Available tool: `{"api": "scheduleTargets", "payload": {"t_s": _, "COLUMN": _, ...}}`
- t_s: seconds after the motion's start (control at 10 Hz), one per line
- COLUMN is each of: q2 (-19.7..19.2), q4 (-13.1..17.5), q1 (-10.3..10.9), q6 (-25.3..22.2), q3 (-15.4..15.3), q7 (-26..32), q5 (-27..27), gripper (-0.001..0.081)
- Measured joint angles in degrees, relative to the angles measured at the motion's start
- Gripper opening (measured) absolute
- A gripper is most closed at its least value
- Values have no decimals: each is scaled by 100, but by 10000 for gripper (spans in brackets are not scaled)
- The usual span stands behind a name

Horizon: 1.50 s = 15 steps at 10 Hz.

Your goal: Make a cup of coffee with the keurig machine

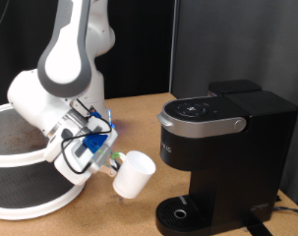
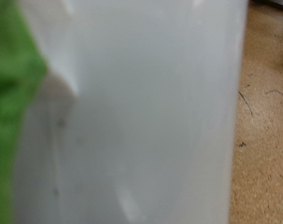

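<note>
The cup (image 1: 135,175) is a small white mug, held tilted in the air by my gripper (image 1: 113,163), which is shut on its handle side. It hangs just to the exterior view's left of the keurig machine (image 1: 222,147), above the tabletop and a little higher than the round drip tray (image 1: 183,212). The machine is boxy and black, its top lid closed, with a silver-grey band and buttons on top. In the wrist view the cup (image 2: 150,112) fills almost the whole picture, with a green patch (image 2: 10,93) at one edge.
A round white two-tier stand with a dark top (image 1: 21,162) sits at the exterior view's left. The brown wooden tabletop (image 1: 129,113) runs behind the cup. A black curtain hangs at the back.
</note>
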<state>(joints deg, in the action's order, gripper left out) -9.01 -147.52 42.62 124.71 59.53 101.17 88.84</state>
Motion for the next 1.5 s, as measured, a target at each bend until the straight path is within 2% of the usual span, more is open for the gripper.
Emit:
{"api": "scheduleTargets", "payload": {"t_s": 0.7, "q2": -578, "q4": 241, "q1": -10, "q6": -161, "q3": -625, "q7": 477, "q5": 911, "gripper": 64}}
{"api": "scheduleTargets", "payload": {"t_s": 1.1, "q2": -825, "q4": 248, "q1": -9, "q6": -341, "q3": -1016, "q7": 995, "q5": 1493, "gripper": 64}}
{"api": "scheduleTargets", "payload": {"t_s": 1.5, "q2": -953, "q4": 248, "q1": -10, "q6": -354, "q3": -1296, "q7": 1272, "q5": 2001, "gripper": 64}}
